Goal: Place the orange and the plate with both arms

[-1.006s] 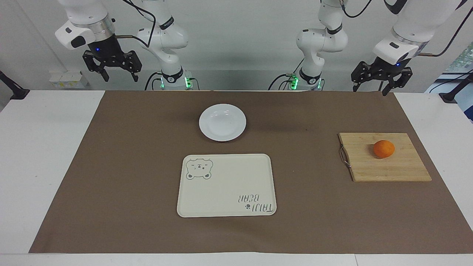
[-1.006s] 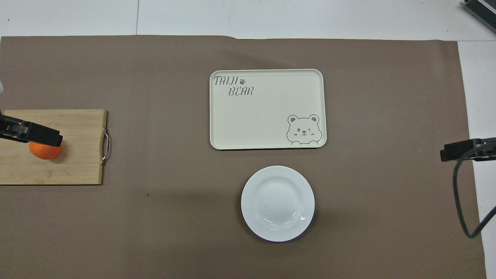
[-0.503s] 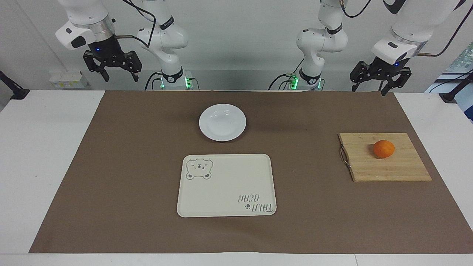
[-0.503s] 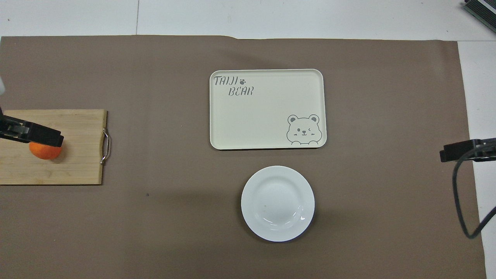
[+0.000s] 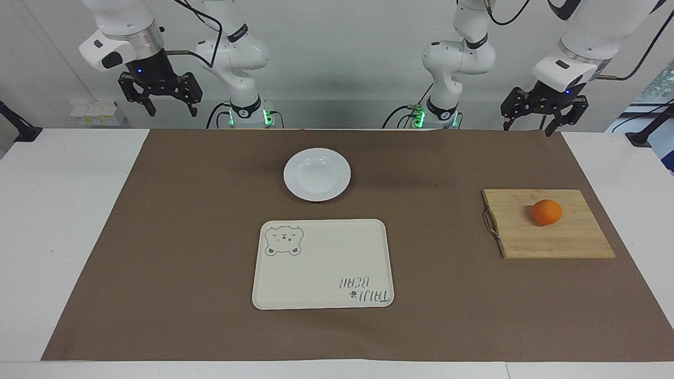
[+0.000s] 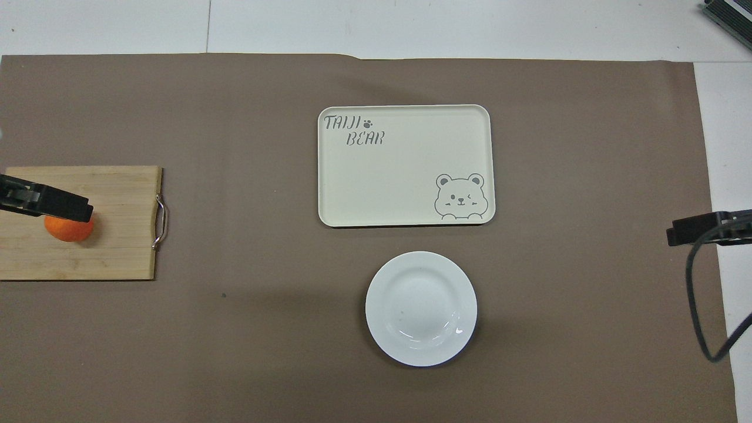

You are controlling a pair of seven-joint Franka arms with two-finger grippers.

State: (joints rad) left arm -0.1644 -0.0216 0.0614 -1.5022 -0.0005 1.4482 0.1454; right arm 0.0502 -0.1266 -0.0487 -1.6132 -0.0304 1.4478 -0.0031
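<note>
Both grippers hang raised over the two sides of the table, fingers spread and empty: the left gripper (image 5: pixel 536 117) at its own end, the right gripper (image 5: pixel 160 100) at the other. The plate (image 5: pixel 317 174) lies mid-table nearest the robots; the tray (image 5: pixel 323 264) farther out. The orange (image 5: pixel 547 212) rests on a cutting board (image 5: pixel 547 237), below the left gripper, likely that arm's pick.

Orange fruit (image 5: pixel 547 212), white plate (image 5: pixel 317 174)
</note>
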